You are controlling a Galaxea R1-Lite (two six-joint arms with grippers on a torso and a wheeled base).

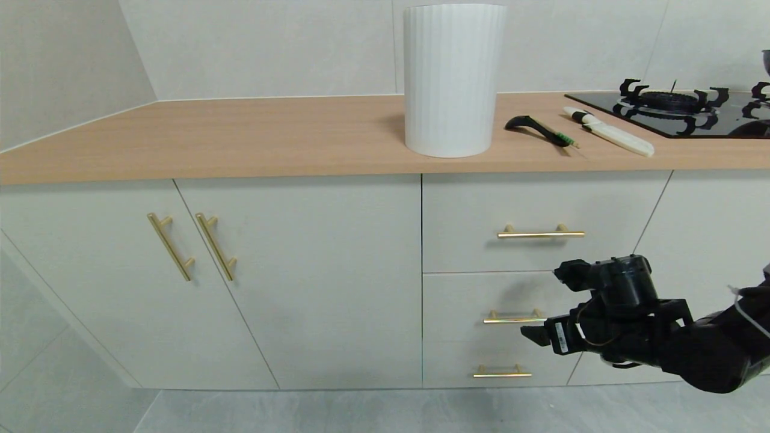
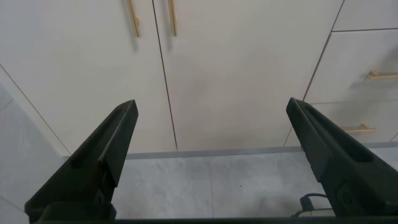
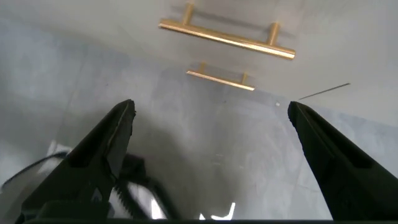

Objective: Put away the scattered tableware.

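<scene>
- While the left claw faces the double cabinet doors and the grey floor beneath them, its two fingers stand wide apart with nothing between them.
- At the left of the head view, two slanted gold handles sit side by side on those doors, under a long wooden counter.
- Just right of centre, in the upper part of the frame, a tall white ribbed tub stands upright on the counter.
- To the right of the tub, near it but not touching, a black-handled utensil with a green tip lies flat on the counter; I cannot tell what kind it is.
- Just beside that, a white knife lies flat at an angle, close to the edge of the black hob in the upper right corner.
- Below these, three drawers are stacked, each with a level gold bar.
- At the lower right, the right claw hangs in front of the drawers, about level with the middle bar. Its fingers are spread wide and it holds nothing.
</scene>
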